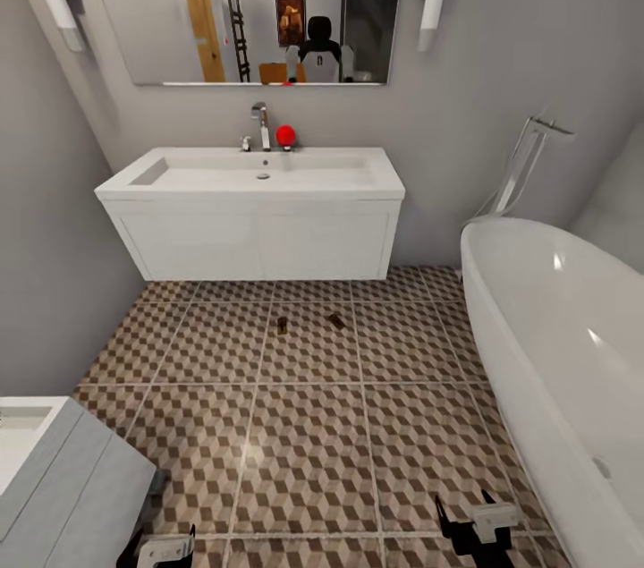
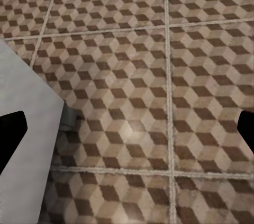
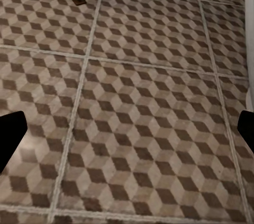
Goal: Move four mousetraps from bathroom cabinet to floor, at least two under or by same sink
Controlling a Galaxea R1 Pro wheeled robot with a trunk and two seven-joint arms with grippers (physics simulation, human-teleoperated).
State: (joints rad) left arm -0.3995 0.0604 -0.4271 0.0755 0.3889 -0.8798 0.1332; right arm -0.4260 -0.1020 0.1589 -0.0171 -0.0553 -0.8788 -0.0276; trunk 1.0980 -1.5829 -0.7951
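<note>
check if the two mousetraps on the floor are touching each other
Apart. The head view shows patterned tile between the left mousetrap and the right mousetrap, before the sink.

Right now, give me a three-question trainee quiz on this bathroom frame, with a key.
1. How many mousetraps lie on the bathroom floor?
2. True or false: they rest on the tiles in front of the bathroom sink.
3. Is the left gripper or the right gripper holding anything? A) left B) right C) neither

Key: 1. Two. 2. True. 3. C, both stand open over bare tiles.
</note>
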